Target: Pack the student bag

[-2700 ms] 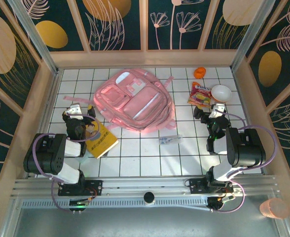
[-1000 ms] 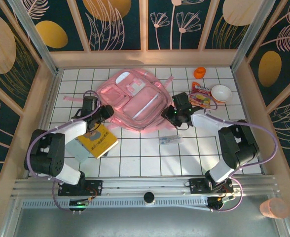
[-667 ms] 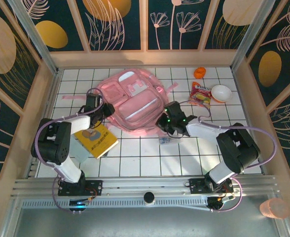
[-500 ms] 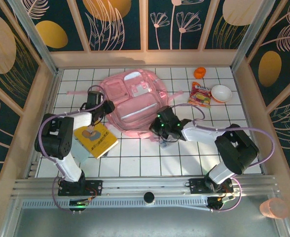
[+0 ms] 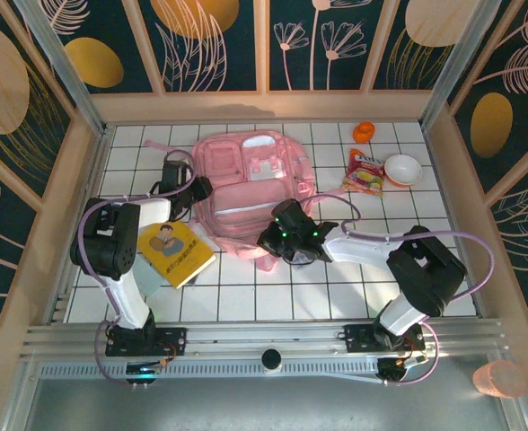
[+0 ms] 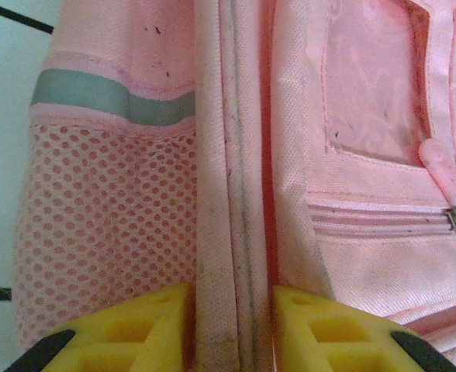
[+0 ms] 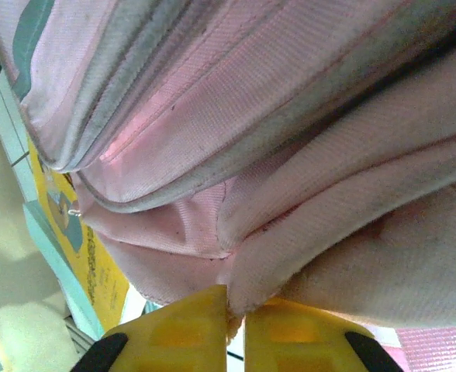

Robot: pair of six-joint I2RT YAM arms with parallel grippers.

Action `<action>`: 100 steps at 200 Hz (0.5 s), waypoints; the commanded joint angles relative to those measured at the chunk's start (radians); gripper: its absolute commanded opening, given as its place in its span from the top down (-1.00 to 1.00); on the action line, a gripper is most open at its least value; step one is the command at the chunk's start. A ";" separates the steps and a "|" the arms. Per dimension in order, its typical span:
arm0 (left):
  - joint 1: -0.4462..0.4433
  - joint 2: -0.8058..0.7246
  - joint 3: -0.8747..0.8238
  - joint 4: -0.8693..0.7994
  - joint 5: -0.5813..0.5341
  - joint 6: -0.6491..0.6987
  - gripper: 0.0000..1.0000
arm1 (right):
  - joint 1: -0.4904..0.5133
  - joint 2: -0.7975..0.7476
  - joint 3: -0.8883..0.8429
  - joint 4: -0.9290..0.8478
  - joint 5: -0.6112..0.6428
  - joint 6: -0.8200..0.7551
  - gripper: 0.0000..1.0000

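The student bag (image 5: 250,184) lies flat on the white tiled table, pale pink, with its front pockets up and its top handle toward the back wall. My left gripper (image 5: 195,190) is at the bag's left side. In the left wrist view it (image 6: 232,329) is part open around the bag's thick side seam (image 6: 232,194), between the mesh pocket and the zipped front pocket. My right gripper (image 5: 273,241) is at the bag's near edge. In the right wrist view it (image 7: 236,314) is shut on a fold of the pink fabric (image 7: 290,256).
A yellow book (image 5: 176,253) lies near the front left of the bag, close under my left arm. A snack packet (image 5: 365,172), a white bowl (image 5: 402,169) and a small orange object (image 5: 364,132) sit at the back right. Wooden walls ring the table.
Both arms reached from their bases to the bag and the right one took hold of it. The bag has turned from a slant to square with the table, and my right gripper has moved left along its near edge.
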 commanded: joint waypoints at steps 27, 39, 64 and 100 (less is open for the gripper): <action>-0.017 -0.017 0.036 -0.079 0.039 0.091 0.19 | 0.050 -0.088 0.046 -0.056 0.059 0.006 0.37; -0.018 -0.054 0.072 -0.118 0.013 0.135 0.11 | 0.056 -0.144 0.047 -0.109 0.111 -0.002 0.31; -0.031 -0.186 0.050 -0.134 -0.071 0.263 0.11 | 0.055 -0.275 0.054 -0.186 0.229 -0.061 0.18; -0.106 -0.303 0.048 -0.152 -0.044 0.600 0.02 | 0.009 -0.428 0.030 -0.148 0.408 -0.268 0.09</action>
